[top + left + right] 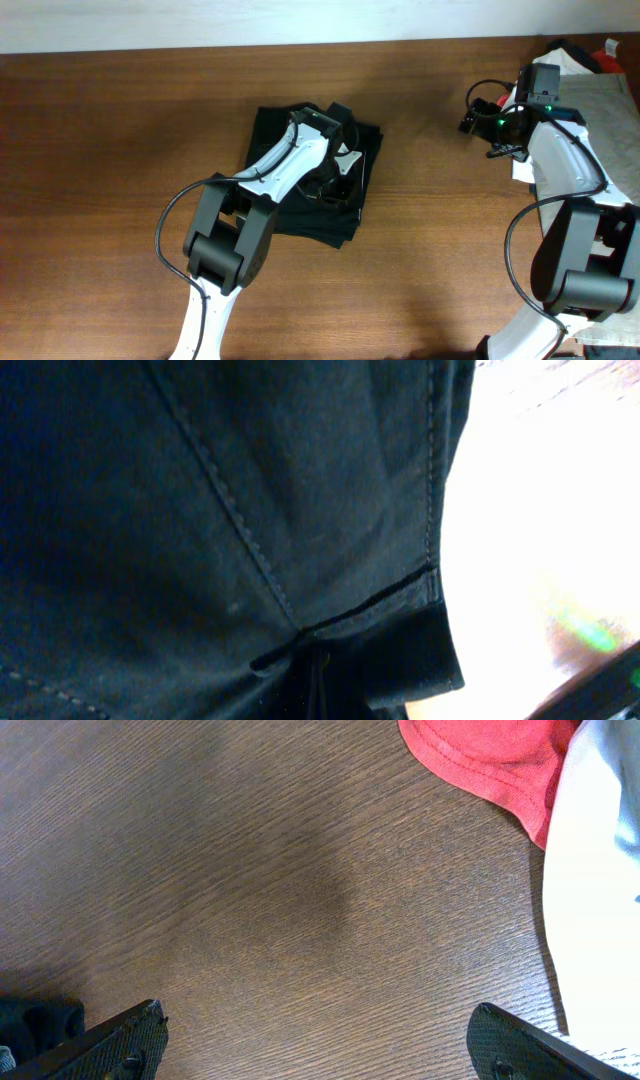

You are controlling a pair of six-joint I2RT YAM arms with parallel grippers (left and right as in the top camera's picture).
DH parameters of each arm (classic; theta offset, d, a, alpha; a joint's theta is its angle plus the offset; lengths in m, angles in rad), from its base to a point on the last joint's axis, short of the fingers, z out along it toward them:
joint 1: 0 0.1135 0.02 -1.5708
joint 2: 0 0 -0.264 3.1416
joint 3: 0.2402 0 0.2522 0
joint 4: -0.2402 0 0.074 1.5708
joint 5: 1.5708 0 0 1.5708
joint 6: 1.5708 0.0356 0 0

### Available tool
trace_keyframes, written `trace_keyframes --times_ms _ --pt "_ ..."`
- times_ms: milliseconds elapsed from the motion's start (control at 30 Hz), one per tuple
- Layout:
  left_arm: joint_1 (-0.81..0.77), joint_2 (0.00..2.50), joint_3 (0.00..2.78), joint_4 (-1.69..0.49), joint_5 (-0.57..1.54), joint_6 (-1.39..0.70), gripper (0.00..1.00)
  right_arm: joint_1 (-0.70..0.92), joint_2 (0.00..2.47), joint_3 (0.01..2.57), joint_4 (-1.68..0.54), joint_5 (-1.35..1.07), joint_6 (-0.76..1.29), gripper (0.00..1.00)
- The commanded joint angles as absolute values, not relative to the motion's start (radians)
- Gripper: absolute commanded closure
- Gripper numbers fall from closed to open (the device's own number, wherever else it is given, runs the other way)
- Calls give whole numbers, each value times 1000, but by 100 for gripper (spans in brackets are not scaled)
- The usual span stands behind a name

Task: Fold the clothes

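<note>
A plain black garment lies folded in a flat stack at the middle of the table. My left gripper is down on its top layer. In the left wrist view black fabric with stitched seams and a hem fills the frame, and the left gripper looks shut on a bunched fold. My right gripper is open and empty over bare wood. A red piece and a white piece lie just beyond it. A grey-beige garment lies at the far right.
The wooden table runs to a white wall along the far edge. The red piece sits at the back right corner beside the grey-beige garment. My right arm stands over that pile.
</note>
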State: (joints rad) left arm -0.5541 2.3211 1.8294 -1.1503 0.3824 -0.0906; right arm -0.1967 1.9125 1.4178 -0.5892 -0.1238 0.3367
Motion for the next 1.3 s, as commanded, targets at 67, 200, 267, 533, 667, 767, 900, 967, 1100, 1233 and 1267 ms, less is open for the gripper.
trace_keyframes --times_ms 67,200,267,533,667,767,900,967,1100,1233,1267 --pt "-567 2249 1919 -1194 381 -82 98 -198 1906 1428 -586 -120 337 1" --pt "-492 2129 2076 -1251 268 -75 1 -198 1906 1428 -586 -119 337 1" --pt "-376 2109 2083 -1255 253 -74 1 -198 1906 1428 -586 -120 337 1" --pt "26 2329 2061 -1257 495 156 1 -198 1906 1428 -586 -119 337 1" --pt "46 2436 2061 -1297 668 267 1 -198 1906 1428 -586 -119 337 1" --pt "7 2523 2060 -1339 670 291 1 -198 1906 1428 -586 -120 337 1" --pt "-60 2580 2059 -1322 669 293 10 -198 1906 1428 -586 -120 337 1" --pt "-84 2593 2059 -1295 669 293 26 -198 1906 1428 -586 -120 337 1" --pt "-84 2593 2059 -1157 578 73 99 -198 1906 1428 -586 -120 337 1" --pt "70 2593 2060 -994 422 -200 99 -198 1906 1428 -586 -119 337 1" --pt "128 2593 2060 -953 421 -264 99 -198 1906 1428 -586 -119 337 1"
